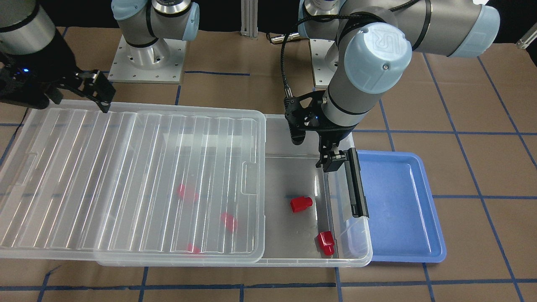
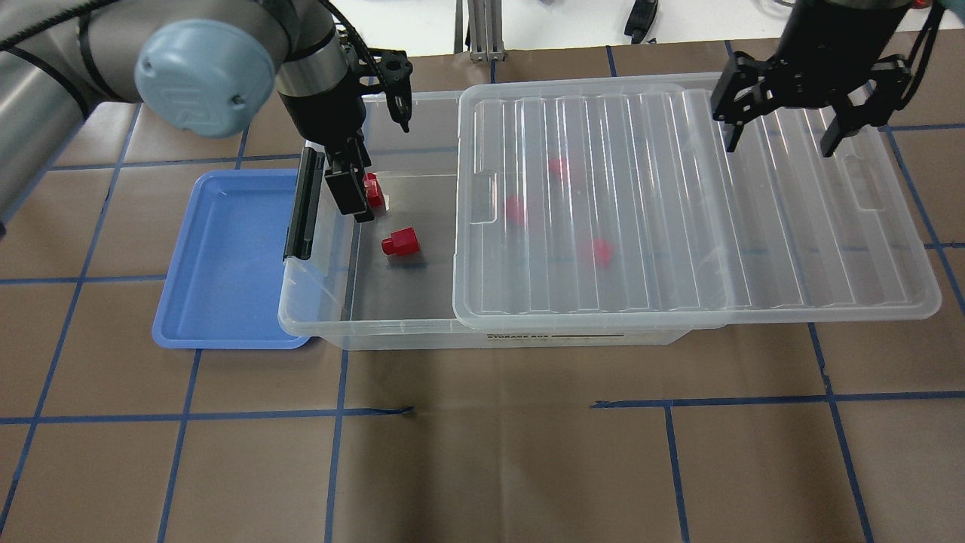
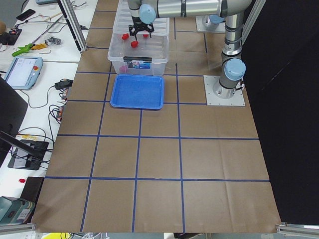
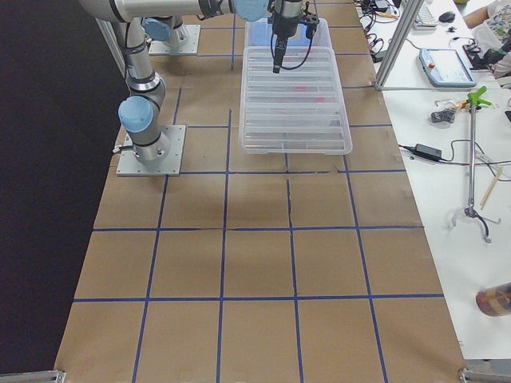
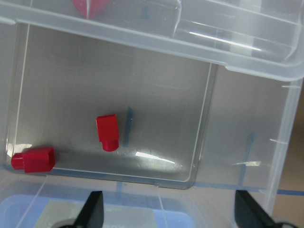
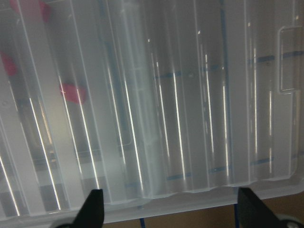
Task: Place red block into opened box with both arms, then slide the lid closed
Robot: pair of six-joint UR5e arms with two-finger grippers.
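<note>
Clear ribbed plastic lid (image 2: 641,226): likely light, slick, flexy; push at end tab (image 2: 867,185), not pinch. Right gripper (image 2: 782,142) spread over it; left gripper (image 5: 173,216) spread, empty, over box (image 2: 317,320).

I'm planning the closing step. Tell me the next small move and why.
Probably lift the left gripper clear of the box. It hangs open and empty over the uncovered end, where two red blocks already lie, in the lid's sliding path. The right gripper hovers open above the lid.
</note>
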